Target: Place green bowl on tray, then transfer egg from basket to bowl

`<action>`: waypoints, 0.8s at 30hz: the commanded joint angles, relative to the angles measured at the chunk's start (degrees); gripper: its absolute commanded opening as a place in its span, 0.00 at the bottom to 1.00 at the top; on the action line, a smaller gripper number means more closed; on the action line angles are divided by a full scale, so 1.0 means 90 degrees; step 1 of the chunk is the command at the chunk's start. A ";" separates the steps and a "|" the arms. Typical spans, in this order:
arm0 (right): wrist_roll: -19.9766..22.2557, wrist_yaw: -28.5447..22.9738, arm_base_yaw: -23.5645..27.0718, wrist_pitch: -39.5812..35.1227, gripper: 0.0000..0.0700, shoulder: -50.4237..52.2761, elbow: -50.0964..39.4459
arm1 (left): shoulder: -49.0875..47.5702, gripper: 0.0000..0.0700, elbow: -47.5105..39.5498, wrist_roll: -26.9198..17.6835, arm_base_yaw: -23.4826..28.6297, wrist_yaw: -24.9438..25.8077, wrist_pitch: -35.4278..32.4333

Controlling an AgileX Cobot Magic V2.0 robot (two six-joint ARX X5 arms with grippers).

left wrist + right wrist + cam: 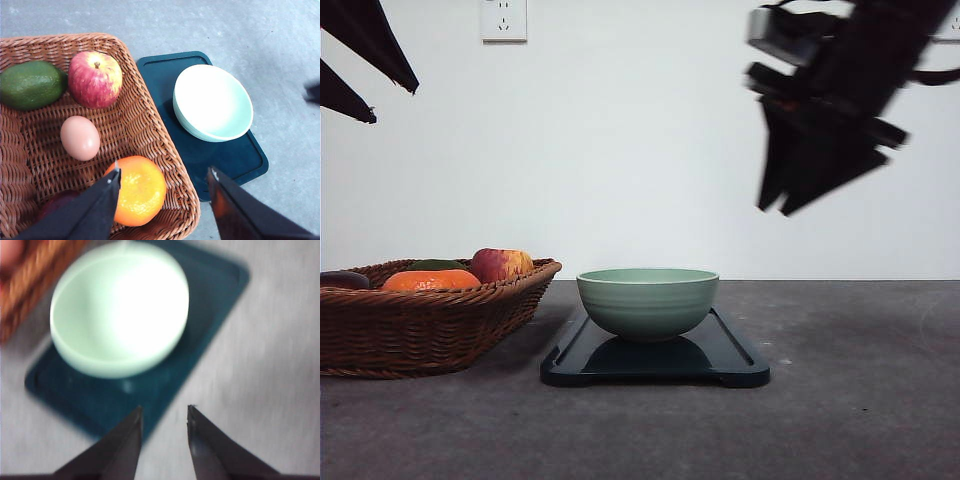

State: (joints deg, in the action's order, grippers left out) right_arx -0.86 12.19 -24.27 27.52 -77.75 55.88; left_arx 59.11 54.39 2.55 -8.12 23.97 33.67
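On the grey table (840, 400), near its middle, the tray (735, 362) lies flat with the bowl (648, 302) standing upright on it. In the left wrist view the bowl (212, 102) sits toward one end of the tray (235, 157), and its inside is bare. The basket (430, 325) stands on the table just left of the tray, its rim close beside the tray's left edge.

Inside the basket (150, 130) the egg (80, 137) lies on the woven floor, apart from the rest. An apple (95, 79) and an avocado (31, 84) lie side by side along one wall, and an orange (140, 189) rests in the corner nearest the tray. A dark reddish thing (57, 202) lies beside the orange, half hidden by a finger, and I cannot tell what it is. From the front the apple (501, 264) and orange (430, 281) show above the rim.

The left gripper (164, 180) hangs over the basket's tray-side edge, jaws spread wide and holding nothing; one finger is over the orange, the other over the tray. In the front view its dark tips (365, 70) show high at the far left.

The right gripper (785, 205) is raised well above the table, up and to the right of the bowl. In its wrist view, which is blurred, the gripper (165, 412) has its fingers parted with nothing between them, over the tray's edge (220, 305), with the bowl (120, 310) beyond.
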 commanded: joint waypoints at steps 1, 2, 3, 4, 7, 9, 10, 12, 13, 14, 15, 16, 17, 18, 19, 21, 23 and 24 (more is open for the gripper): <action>-0.0036 -0.0031 -0.0011 -0.0108 0.25 0.0332 -0.0304 | 0.0056 0.50 0.0160 0.0015 -0.0017 0.0034 -0.0028; -0.0044 -0.0049 -0.0003 -0.0118 0.25 0.0586 -0.0538 | 0.0056 0.50 0.0160 0.0030 -0.0017 0.0034 -0.0025; -0.0066 -0.0053 0.0007 -0.0122 0.25 0.0796 -0.0725 | 0.0056 0.50 0.0160 0.0096 -0.0017 0.0034 -0.0024; -0.0100 -0.0054 0.0015 -0.0120 0.25 0.0994 -0.0893 | 0.0056 0.50 0.0160 0.0186 -0.0017 0.0034 -0.0024; -0.0250 -0.0083 0.0019 -0.0094 0.25 0.1598 -0.1351 | 0.0056 0.50 0.0161 0.0433 -0.0019 0.0034 -0.0017; -0.0376 -0.0120 0.0018 -0.0064 0.25 0.1967 -0.1579 | 0.0056 0.50 0.0170 0.0556 -0.0022 0.0029 -0.0016; -0.0434 -0.0147 0.0017 -0.0044 0.25 0.2126 -0.1664 | 0.0060 0.50 0.0183 0.0609 -0.0025 0.0011 -0.0014; -0.0529 -0.0191 0.0017 -0.0009 0.25 0.2395 -0.1787 | 0.0111 0.50 0.0274 0.0715 -0.0047 -0.0150 0.0034; -0.0551 -0.0197 0.0017 0.0009 0.25 0.2491 -0.1820 | 0.0153 0.50 0.0352 0.0733 -0.0071 -0.0256 0.0095; -0.0551 -0.0197 0.0017 0.0028 0.25 0.2550 -0.1824 | 0.0223 0.50 0.0460 0.0731 -0.0112 -0.0380 0.0181; -0.0551 -0.0197 0.0017 0.0023 0.25 0.2589 -0.1825 | 0.0316 0.50 0.0588 0.0730 -0.0161 -0.0507 0.0288; -0.0551 -0.0197 0.0017 0.0007 0.25 0.2616 -0.1825 | 0.0423 0.50 0.0731 0.0729 -0.0214 -0.0637 0.0413; -0.0549 -0.0197 0.0017 -0.0029 0.25 0.2619 -0.1825 | 0.0570 0.50 0.0920 0.0729 -0.0275 -0.0784 0.0588; -0.0549 -0.0197 0.0017 -0.0058 0.25 0.2618 -0.1825 | 0.0732 0.50 0.1115 0.0729 -0.0332 -0.0912 0.0759; -0.0549 -0.0197 0.0017 -0.0085 0.25 0.2615 -0.1825 | 0.0907 0.50 0.1321 0.0729 -0.0391 -0.1040 0.0938; -0.0549 -0.0197 0.0017 -0.0138 0.25 0.2615 -0.1825 | 0.1343 0.50 0.1803 0.0729 -0.0509 -0.1322 0.1340; -0.0551 -0.0197 0.0017 -0.0165 0.25 0.2615 -0.1825 | 0.1813 0.50 0.2280 0.0729 -0.0611 -0.1613 0.1706; -0.0549 -0.0197 0.0017 -0.0157 0.25 0.2615 -0.1825 | 0.2053 0.50 0.2493 0.0729 -0.0657 -0.1751 0.1841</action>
State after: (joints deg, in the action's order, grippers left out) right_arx -4.99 10.48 -23.92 26.53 -53.76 39.27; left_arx 75.30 74.37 8.67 -13.71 9.30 49.66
